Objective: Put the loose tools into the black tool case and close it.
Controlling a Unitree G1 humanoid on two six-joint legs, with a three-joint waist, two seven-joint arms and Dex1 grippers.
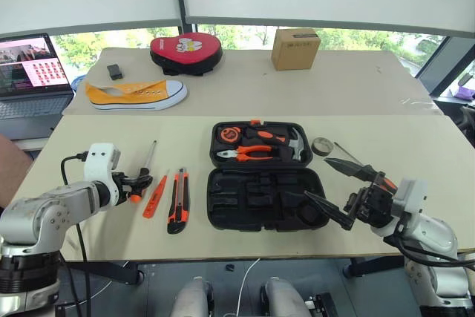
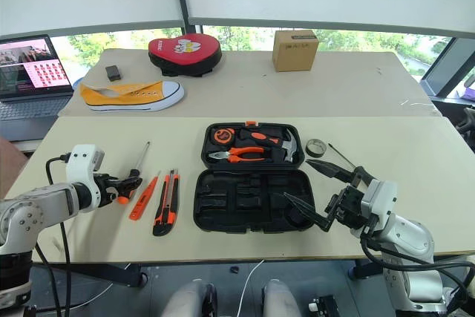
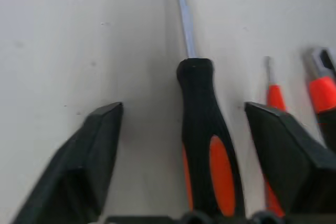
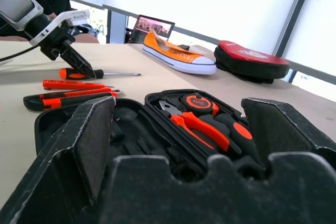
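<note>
The black tool case (image 1: 223, 214) lies open in the middle of the table, its near half showing empty recesses. Left of it lie a long-shaft screwdriver (image 1: 151, 154), a slim orange tester screwdriver (image 1: 155, 196) and an orange-black utility knife (image 1: 178, 200). My left gripper (image 1: 140, 184) is open, and its fingers (image 3: 100, 145) straddle the screwdriver's orange-black handle (image 3: 202, 129) with a gap on each side. A small dark tape roll (image 1: 321, 146) sits by the case's far right corner. At the case's right edge, my right gripper (image 1: 320, 177) is held open and empty.
Pliers (image 1: 252, 153), a hammer and a tape measure (image 1: 228, 135) sit in the case's far half. On the far table are a yellow sneaker (image 1: 137, 94), a red heart-shaped pad (image 1: 185, 51) and a cardboard box (image 1: 295, 48). A laptop (image 1: 30, 72) stands at far left.
</note>
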